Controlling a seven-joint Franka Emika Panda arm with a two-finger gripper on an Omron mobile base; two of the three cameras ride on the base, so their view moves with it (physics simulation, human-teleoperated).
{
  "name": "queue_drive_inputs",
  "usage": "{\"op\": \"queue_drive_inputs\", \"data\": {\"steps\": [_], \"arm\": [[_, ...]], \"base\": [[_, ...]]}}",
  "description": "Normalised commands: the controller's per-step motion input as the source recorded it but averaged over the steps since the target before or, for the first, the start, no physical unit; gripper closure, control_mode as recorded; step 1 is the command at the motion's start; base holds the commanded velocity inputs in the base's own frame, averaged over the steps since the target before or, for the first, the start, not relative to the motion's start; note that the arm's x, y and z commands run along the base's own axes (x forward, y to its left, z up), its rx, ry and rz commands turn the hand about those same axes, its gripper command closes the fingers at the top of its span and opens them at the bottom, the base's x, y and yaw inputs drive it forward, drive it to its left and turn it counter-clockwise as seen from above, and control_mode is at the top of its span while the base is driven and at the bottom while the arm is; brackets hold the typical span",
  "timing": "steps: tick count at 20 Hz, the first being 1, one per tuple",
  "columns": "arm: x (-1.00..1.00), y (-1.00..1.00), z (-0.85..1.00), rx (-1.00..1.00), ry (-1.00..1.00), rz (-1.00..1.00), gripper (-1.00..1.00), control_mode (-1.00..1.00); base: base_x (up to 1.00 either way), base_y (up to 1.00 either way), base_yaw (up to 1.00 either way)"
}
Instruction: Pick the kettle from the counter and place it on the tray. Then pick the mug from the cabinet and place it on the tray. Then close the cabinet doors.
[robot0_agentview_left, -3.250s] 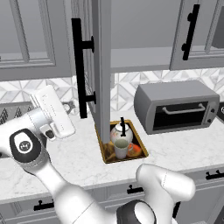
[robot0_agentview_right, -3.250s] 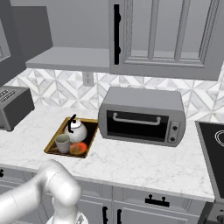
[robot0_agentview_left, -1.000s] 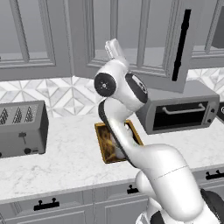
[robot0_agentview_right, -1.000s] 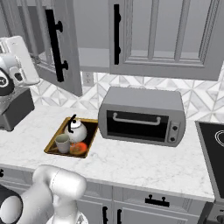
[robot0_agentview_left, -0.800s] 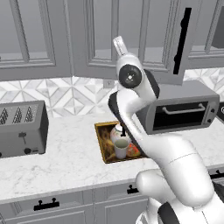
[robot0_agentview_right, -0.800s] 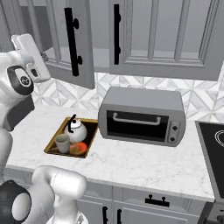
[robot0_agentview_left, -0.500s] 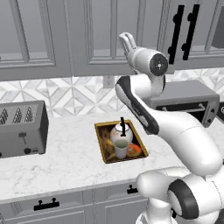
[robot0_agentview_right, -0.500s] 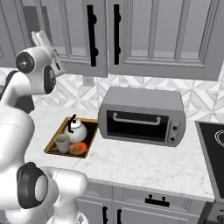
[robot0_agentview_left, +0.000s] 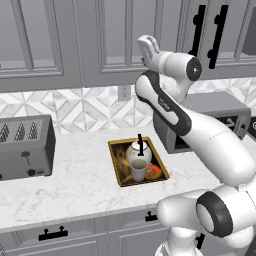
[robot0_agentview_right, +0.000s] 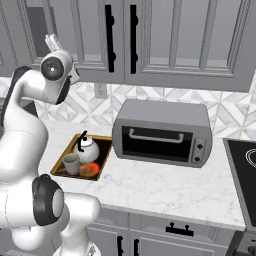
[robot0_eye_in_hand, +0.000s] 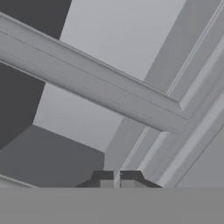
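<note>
Claw (robot0_eye_in_hand: 116, 178) is pinched narrow, empty, against my 2 tall grey panelled cabinet doors (robot0_agentview_right: 120, 37); pressing off-centre could leave 1 door ajar, I judge.

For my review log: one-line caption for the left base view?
Kettle and mug on tray; arm raised at shut doors.

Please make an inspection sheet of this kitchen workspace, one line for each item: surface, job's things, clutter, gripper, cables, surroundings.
Surface: white marble counter.
Job's things: kettle and mug both on the tray; cabinet doors look shut, handles side by side.
Clutter: none; just an orange patch printed on the tray beside the mug.
Gripper: gripper shut, holding nothing, raised up at a cabinet panel.
Cables: nothing seen.
Surroundings: toaster, toaster oven, stovetop corner.
</note>
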Motion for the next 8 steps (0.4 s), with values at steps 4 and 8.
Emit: {"op": "queue_drive_inputs", "data": {"steps": [4,8], "arm": [[0.64,0.06,-0.32,0.0,0.0,0.0,1.0,-1.0],[0.36,0.0,-0.03,-0.01,0.18,-0.06,1.0,-1.0]], "base": [[0.0,0.0,0.0],[0.0,0.0,0.0]]}}
